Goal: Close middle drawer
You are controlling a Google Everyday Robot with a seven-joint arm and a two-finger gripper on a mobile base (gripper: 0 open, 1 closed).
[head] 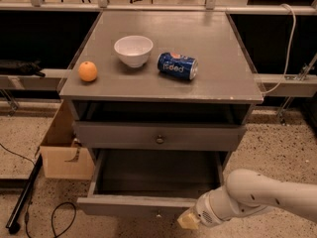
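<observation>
The gripper [189,221] sits low at the bottom edge of the view, at the end of the white arm [262,196] that reaches in from the right. Only its pale yellowish tip shows. Whether it is open or closed cannot be told, and nothing can be seen in its hold.

Just to the gripper's left, and right up against it in the view, is the front panel of the middle drawer [124,205]. Its small round knob [158,213] lies a little to the left of the tip. Actual contact between gripper and panel cannot be confirmed, but the tip sits at the panel's lower right part, a fair place to push from.

Beyond the gripper the drawer stands pulled far out of the cabinet, its dark interior exposed and apparently empty. Above and further back, the top drawer [119,135] is nearly flush, with a dark gap over it. Higher still, on the grey cabinet top [223,78], a blue soda can [177,65] lies on its side, a white bowl [133,50] stands left of it, and an orange [87,71] sits near the left edge. Far to the gripper's left, on the floor, are a cardboard box [64,155] and a black cable [57,217].

As a judgement, the approach looks complete and the closing itself has barely begun. Almost the whole travel of the drawer remains, so what is left is one steady push straight back until the front lines up with the drawer above.
</observation>
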